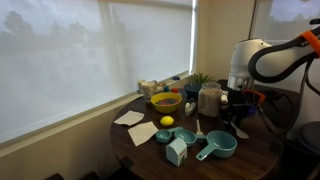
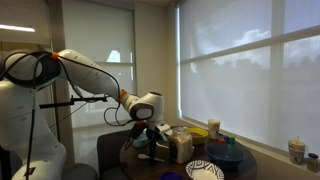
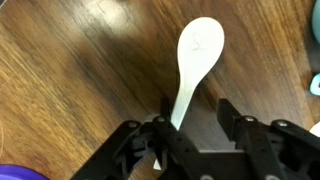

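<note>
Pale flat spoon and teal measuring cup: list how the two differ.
The pale flat spoon is cream; the teal round measuring cup blue-green. The spoon has a long handle and flat oval blade; the cup a deep bowl and short handle. The spoon lies between the gripper's fingers; the cup sits apart from it. Both rest on the dark wooden table.

Exterior view: near, across the round table (image 1: 250, 160) toward the blinds (image 1: 70, 60); arm (image 1: 275, 55) at right.
Exterior view: farther, side-on to the arm (image 2: 90, 70), blinds behind.
Wrist view: close, straight down past the gripper (image 3: 192, 108).
Shared: table, arm.
</note>
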`<state>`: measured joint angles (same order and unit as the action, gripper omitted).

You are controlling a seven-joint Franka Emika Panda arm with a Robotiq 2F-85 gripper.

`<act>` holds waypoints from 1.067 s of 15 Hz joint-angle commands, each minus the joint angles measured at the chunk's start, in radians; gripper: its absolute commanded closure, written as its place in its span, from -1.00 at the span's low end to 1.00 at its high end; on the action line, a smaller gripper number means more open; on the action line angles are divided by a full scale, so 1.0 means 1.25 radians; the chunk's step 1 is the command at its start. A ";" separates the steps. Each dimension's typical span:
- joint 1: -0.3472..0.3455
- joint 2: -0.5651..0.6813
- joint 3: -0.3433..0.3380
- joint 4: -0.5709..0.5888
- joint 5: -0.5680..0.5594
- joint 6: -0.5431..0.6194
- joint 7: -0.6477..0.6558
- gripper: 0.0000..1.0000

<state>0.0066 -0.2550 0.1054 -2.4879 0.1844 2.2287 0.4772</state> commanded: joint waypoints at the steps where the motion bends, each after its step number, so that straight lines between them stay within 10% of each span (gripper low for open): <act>1: 0.000 0.017 0.006 0.019 -0.014 -0.013 0.030 0.46; 6: -0.003 0.017 0.006 0.020 -0.020 -0.015 0.038 0.99; 16: -0.004 -0.002 -0.003 0.013 -0.032 -0.012 0.014 0.74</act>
<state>0.0000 -0.2580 0.1037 -2.4727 0.1444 2.2144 0.4943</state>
